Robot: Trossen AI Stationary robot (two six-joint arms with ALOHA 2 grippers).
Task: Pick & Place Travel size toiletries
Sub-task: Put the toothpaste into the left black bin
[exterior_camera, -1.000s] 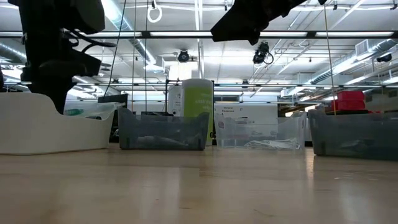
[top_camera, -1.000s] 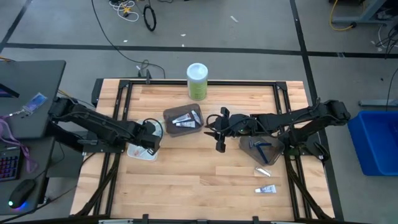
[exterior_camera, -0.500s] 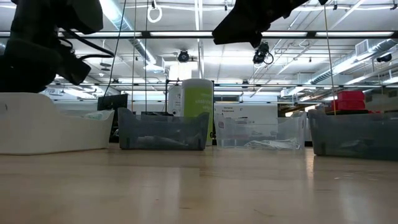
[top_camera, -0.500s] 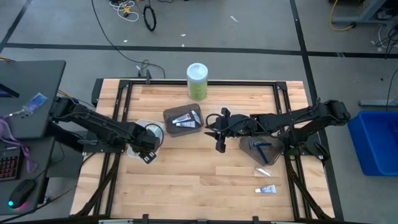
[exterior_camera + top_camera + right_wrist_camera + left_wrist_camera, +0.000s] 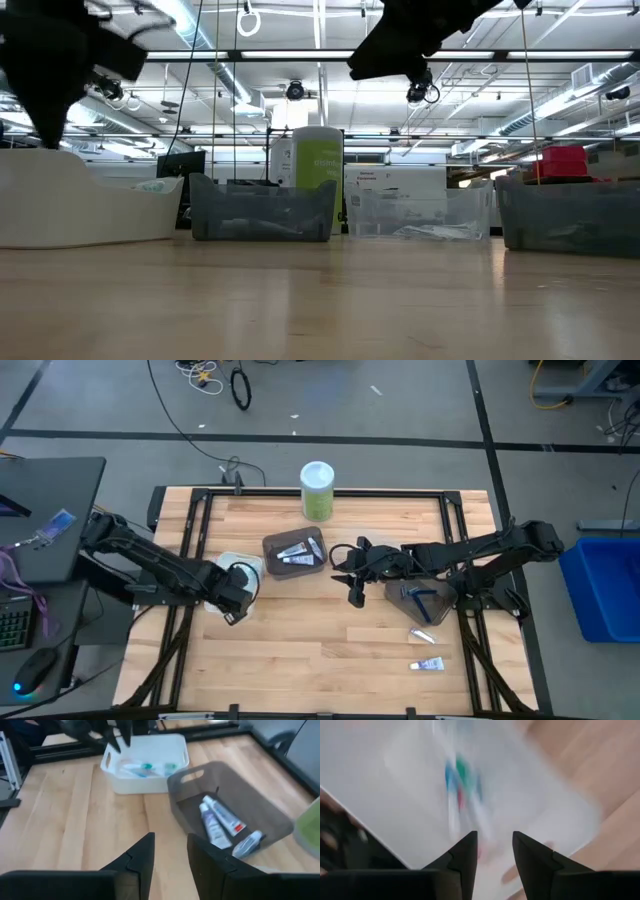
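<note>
My left gripper (image 5: 233, 600) (image 5: 495, 845) hangs open, pointing down, just above the near end of a white tray (image 5: 240, 564) (image 5: 395, 780). The tray holds blue, green and white toothbrushes (image 5: 457, 785) (image 5: 142, 768). Nothing is between its fingers. A dark tray (image 5: 272, 545) in the middle holds small white tubes (image 5: 298, 552) (image 5: 220, 820). My right gripper (image 5: 352, 578) (image 5: 170, 845) hovers open and empty to the right of it, slanting down toward the table's left. Two loose tubes (image 5: 421, 635) (image 5: 427, 664) lie flat on the wood at the near right.
A second dark tray (image 5: 400, 595) under my right arm holds blue-handled items (image 5: 420, 600). A tall green canister with a white lid (image 5: 318, 490) stands at the far edge. A clear tray (image 5: 420, 215) shows in the low view. Bare wood lies toward the near edge.
My left gripper has risen out of the white tray and shifted a little toward the table's near edge, rolling slightly. The toothbrushes stay in the tray.
</note>
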